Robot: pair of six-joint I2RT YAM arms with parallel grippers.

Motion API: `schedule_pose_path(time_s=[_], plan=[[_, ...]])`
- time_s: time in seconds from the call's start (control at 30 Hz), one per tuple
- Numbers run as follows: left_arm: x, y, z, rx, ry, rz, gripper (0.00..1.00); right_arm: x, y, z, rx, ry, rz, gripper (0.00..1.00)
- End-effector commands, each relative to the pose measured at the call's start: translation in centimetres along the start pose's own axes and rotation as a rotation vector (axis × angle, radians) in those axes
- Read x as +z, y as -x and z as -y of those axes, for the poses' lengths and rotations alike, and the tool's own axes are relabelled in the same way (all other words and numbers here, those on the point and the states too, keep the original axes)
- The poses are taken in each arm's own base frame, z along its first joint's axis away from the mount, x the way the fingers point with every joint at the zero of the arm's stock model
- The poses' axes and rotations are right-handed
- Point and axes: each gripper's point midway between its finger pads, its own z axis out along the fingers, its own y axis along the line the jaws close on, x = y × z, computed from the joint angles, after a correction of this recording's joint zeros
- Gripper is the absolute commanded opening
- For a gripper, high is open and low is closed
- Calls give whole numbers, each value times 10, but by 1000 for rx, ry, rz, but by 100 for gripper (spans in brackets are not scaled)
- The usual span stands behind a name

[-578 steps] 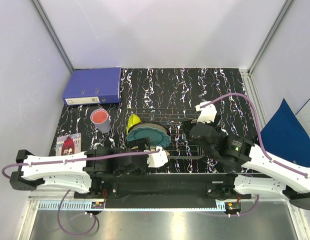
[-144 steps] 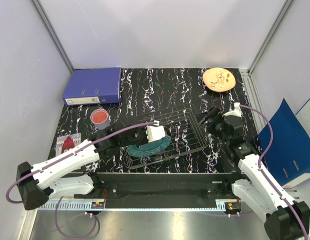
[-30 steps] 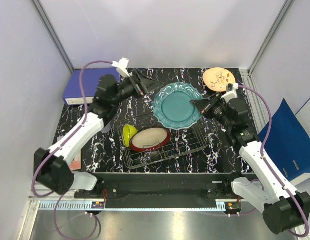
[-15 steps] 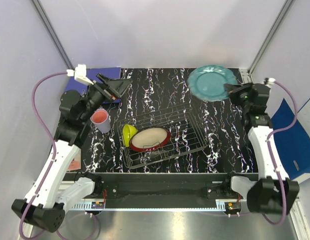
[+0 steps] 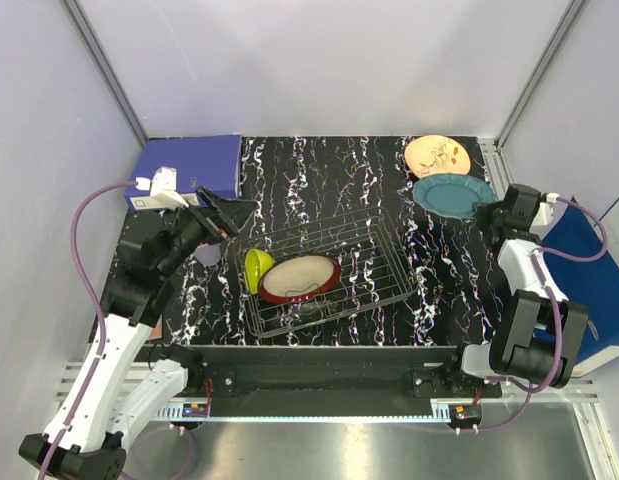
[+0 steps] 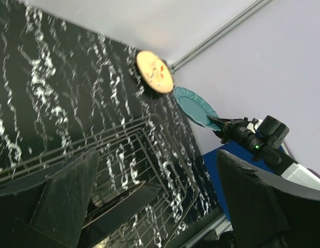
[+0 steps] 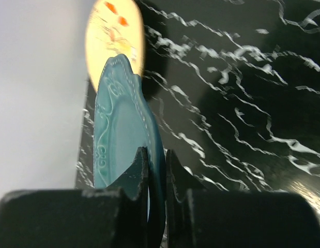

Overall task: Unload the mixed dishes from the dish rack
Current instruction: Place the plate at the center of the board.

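Rim of the teal plate (image 5: pixel 451 193) is clamped between my right fingers (image 7: pixel 139 186), closed tight on it. I note a patterned plate (image 5: pixel 437 155) on the counter (image 5: pixel 319 175) just beyond those fingertips. My left fingers (image 6: pixel 66 199) stand wide apart, holding nothing, with the dish rack (image 5: pixel 374 255) ahead of them, cream bowl (image 5: pixel 299 278) and yellow-green bowl (image 5: pixel 255 268) inside.

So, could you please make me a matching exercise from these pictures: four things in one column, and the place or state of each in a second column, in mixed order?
Column one:
1. teal plate
2. cream bowl
3. blue binder
4. left gripper

Column two:
A. open, holding nothing
B. inside the dish rack
C. at the far left corner of the table
D. clamped by its rim in the right gripper

Pairs: 1-D, 2-B, 3-C, 4-A
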Motion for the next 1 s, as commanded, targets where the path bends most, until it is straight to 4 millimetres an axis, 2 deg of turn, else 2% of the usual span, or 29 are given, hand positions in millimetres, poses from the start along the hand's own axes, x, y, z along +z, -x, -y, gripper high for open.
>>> schedule_pose_path(time_s=[0.0, 0.17, 0.27, 0.43, 0.6, 0.97], plan=[[-1, -12, -5, -3, -6, -24, 99, -2, 16, -35, 58, 136, 66, 0], [1, -18, -6, -19, -15, -45, 99, 15, 0, -1, 68, 36, 30, 0], [2, -22, -7, -21, -18, -59, 99, 26, -13, 15, 84, 4, -7, 0], [2, -29, -12, -27, -10, -76, 99, 41, -23, 36, 51, -46, -23, 0], [7, -37, -17, -48, -7, -97, 99, 55, -27, 36, 39, -55, -48, 0], [13, -46, -28, -54, 17, -125, 99, 84, -32, 53, -6, -148, -82, 0]])
